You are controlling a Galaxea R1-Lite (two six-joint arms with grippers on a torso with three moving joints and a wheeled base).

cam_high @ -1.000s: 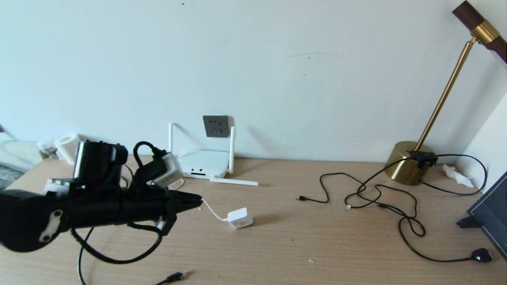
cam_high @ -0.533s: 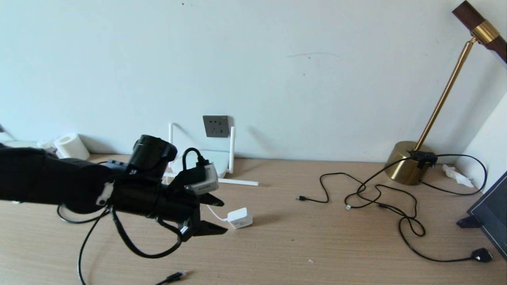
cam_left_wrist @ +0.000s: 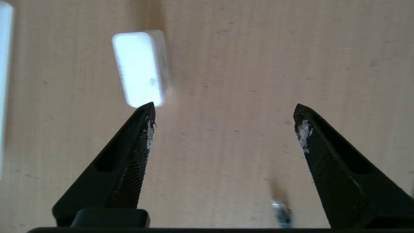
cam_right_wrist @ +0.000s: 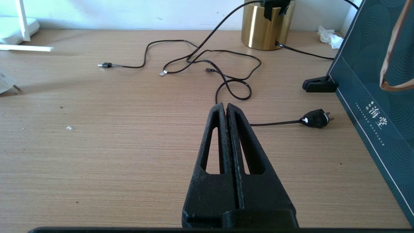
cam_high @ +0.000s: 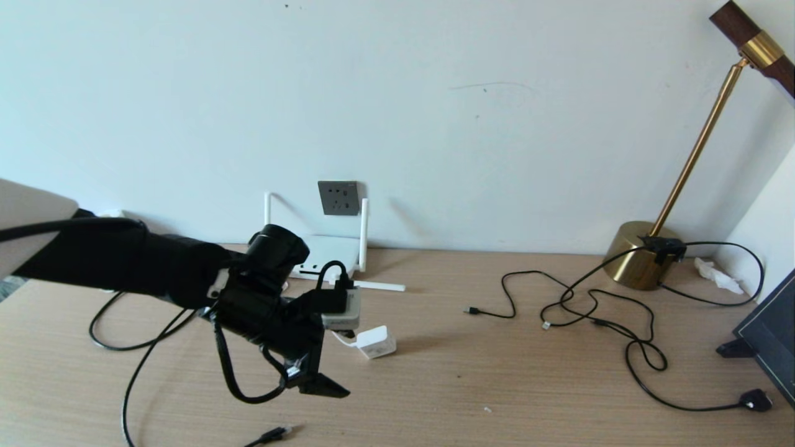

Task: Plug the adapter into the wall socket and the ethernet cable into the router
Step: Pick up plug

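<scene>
Pale wall and a light wooden tabletop (cam_high: 497, 385) are filling our view, with a gold lamp (cam_high: 640, 257) standing far off to the right. We are holding our left gripper (cam_left_wrist: 223, 119) low over the wood with its fingers (cam_left_wrist: 136, 142) spread wide and nothing between them. We are seeing the adapter (cam_high: 376, 341) lying on the tabletop just beside one fingertip, not between the two, with its thin white cord running off from it. We are guessing it is a light, hard little block with smooth sides, so it may slip; we are thinking the two flat sides are the best place to take hold, leaving the plug end free. We are seeing the wall socket (cam_high: 339, 197) up on the wall behind the router (cam_high: 320, 256), with its holes empty. We are seeing the ethernet cable (cam_high: 273, 433) lying near the front edge, bendy along its length with a small stiff plug. We are keeping our right gripper (cam_right_wrist: 225, 108) parked over the tabletop, fingers pressed together.
</scene>
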